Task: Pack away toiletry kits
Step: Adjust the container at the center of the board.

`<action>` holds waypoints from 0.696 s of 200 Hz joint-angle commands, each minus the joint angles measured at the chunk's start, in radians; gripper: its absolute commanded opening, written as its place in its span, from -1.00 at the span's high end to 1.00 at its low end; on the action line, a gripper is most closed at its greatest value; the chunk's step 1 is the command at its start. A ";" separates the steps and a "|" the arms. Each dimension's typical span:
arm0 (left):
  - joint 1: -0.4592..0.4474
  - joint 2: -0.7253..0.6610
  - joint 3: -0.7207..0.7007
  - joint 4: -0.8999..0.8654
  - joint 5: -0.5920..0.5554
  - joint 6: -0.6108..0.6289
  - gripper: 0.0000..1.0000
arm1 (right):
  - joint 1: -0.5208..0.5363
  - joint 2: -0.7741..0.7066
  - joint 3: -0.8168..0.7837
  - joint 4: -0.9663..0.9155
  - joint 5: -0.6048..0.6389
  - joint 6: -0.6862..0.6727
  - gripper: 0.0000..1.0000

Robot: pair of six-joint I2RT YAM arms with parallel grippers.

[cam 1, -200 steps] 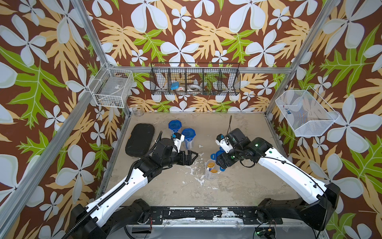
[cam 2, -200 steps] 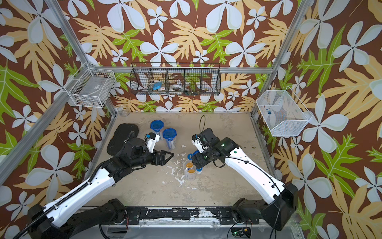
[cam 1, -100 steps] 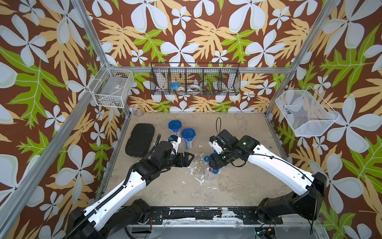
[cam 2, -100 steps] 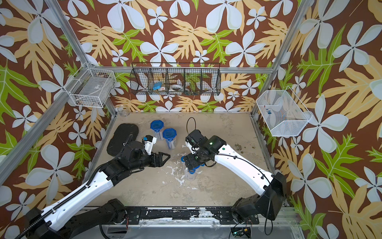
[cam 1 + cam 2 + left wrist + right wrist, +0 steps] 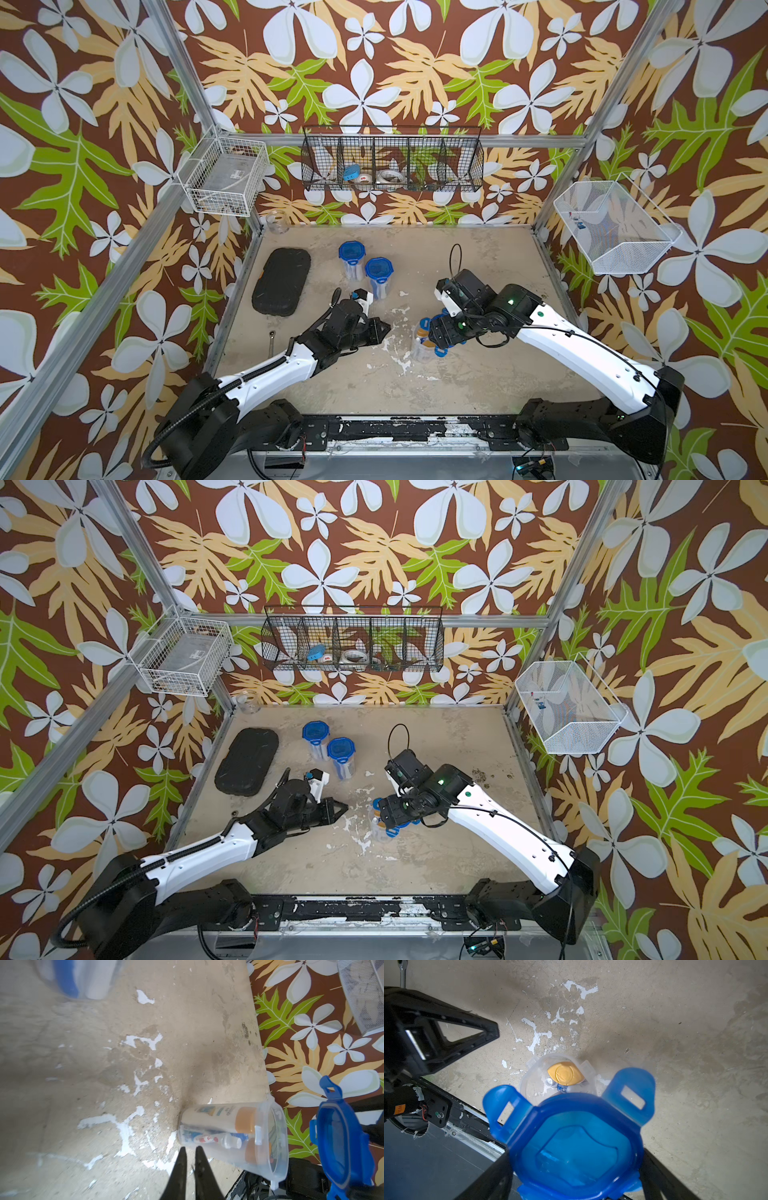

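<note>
Your open cup [image 5: 419, 347] stands upright near the middle of the desk [image 5: 478, 374], on the patch of chipped white paint. Through its clear wall in the left wrist view you can see two gold-capped bottles [image 5: 216, 1118] and a small toothpaste tube [image 5: 207, 1139]. From the right wrist view one gold cap [image 5: 565, 1073] shows at the mouth.

The blue lid [image 5: 575, 1142] hangs just above that mouth, apart from the rim, with its tabs flared out. Your right end effector [image 5: 441, 336] has its fingers spread wide and is pinching the lid between them.

Your left end effector [image 5: 384, 330] sits low, just left of the cup and not touching it. Its fingers [image 5: 182, 1167] are nearly closed with nothing between them.

Farther back and to the left, two closed cups [image 5: 352, 255] stand side by side with their blue lids on. Left of them lies the black case [image 5: 282, 282], and a small wrench [image 5: 271, 340] lies nearer you by the left edge. A glass jar [image 5: 277, 221] stands in the far left corner.

On the walls hang a white wire basket [image 5: 224, 183] at left, a black wire basket [image 5: 465, 166] at the back and a white mesh basket [image 5: 615, 249] at right
</note>
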State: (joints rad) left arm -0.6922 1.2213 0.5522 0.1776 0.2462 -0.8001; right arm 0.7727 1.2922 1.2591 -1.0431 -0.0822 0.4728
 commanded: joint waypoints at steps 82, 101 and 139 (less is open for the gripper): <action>-0.120 0.265 0.039 0.319 -0.021 -0.126 1.00 | -0.080 -0.067 0.000 -0.031 0.009 -0.022 -0.47; -0.133 0.268 0.029 0.315 -0.027 -0.135 1.00 | -0.099 -0.082 -0.003 -0.037 0.007 -0.034 -0.48; -0.168 0.269 0.006 0.323 -0.041 -0.159 1.00 | -0.105 -0.090 -0.002 -0.049 0.016 -0.046 -0.48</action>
State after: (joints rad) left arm -0.8417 1.4887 0.5640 0.4641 0.2150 -0.9340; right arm 0.6693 1.2068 1.2560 -1.0737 -0.0780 0.4412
